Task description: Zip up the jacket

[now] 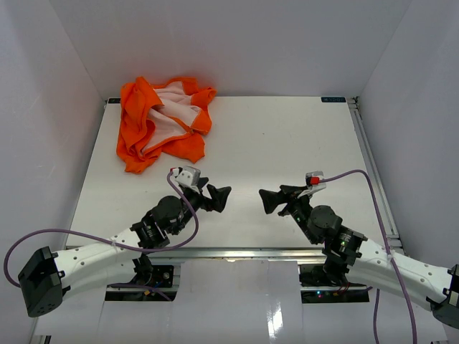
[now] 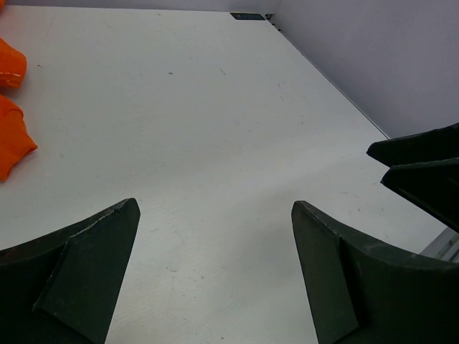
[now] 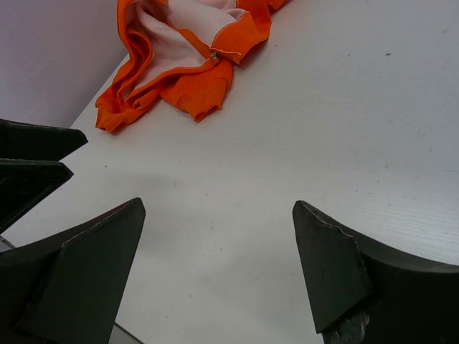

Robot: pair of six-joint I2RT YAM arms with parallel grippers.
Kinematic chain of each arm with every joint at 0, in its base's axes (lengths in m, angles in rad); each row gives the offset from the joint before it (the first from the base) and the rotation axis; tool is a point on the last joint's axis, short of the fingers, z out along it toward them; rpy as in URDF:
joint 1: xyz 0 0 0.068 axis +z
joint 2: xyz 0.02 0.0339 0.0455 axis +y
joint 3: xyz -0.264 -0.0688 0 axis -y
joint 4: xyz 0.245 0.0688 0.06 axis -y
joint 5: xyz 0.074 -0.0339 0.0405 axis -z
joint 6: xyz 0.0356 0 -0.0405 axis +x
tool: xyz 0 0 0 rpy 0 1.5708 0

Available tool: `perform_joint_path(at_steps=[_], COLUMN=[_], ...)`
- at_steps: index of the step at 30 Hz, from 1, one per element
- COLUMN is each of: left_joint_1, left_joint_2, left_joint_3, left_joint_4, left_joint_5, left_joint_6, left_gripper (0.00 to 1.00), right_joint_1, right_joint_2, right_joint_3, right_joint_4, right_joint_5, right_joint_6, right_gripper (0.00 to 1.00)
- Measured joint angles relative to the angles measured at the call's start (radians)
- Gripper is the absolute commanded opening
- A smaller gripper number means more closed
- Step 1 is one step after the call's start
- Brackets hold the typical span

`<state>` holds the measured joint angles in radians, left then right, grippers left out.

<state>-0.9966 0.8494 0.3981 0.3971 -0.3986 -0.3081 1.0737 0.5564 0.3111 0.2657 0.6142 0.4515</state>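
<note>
The orange jacket (image 1: 163,122) lies crumpled at the far left of the white table, its pale lining showing. It also shows in the right wrist view (image 3: 190,61), and its edge shows in the left wrist view (image 2: 11,129). My left gripper (image 1: 221,198) is open and empty near the table's front middle, well short of the jacket. My right gripper (image 1: 268,201) is open and empty, facing the left one across a small gap. Both wrist views show bare table between the jaws, in the left (image 2: 215,208) and the right (image 3: 219,208).
The white table (image 1: 287,136) is enclosed by white walls at the back and both sides. A metal rail (image 1: 373,158) runs along the table's right edge. Purple cables loop from both arms near the front edge.
</note>
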Motion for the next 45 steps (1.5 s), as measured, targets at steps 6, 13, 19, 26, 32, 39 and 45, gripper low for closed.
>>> perform_joint_path(at_steps=[6,13,19,26,32,39,45], left_joint_1=[0.003,0.261,0.69,1.161,1.176,1.174,1.174], left_joint_2=[0.008,0.169,0.212,0.468,0.638,0.8,0.831], left_joint_3=[0.001,0.228,0.346,0.343,0.342,0.381,0.375], left_joint_4=[0.003,-0.194,-0.308,-0.319,-0.323,-0.263,-0.209], left_joint_5=[-0.013,-0.062,0.016,0.311,0.388,0.393,0.38], left_joint_6=[-0.024,-0.169,-0.298,-0.404,-0.407,-0.407,-0.437], left_gripper=[0.98,0.98,0.98,0.98,0.97,0.78,0.01], right_joint_1=[0.0,0.0,0.0,0.0,0.0,0.0,0.0], right_joint_2=[-0.016,-0.039,-0.079,-0.071,-0.059,-0.046,-0.051], right_joint_3=[-0.008,-0.014,-0.015,-0.015,-0.015,-0.015,-0.015], right_joint_4=[0.002,-0.006,-0.001,-0.003,-0.003,-0.004,-0.005], right_joint_5=[0.014,0.019,0.019,-0.003,-0.045,-0.077,-0.078], right_joint_6=[0.001,0.01,0.008,0.008,0.011,0.012,0.012], right_gripper=[0.9,0.9,0.9,0.9,0.9,0.9,0.91])
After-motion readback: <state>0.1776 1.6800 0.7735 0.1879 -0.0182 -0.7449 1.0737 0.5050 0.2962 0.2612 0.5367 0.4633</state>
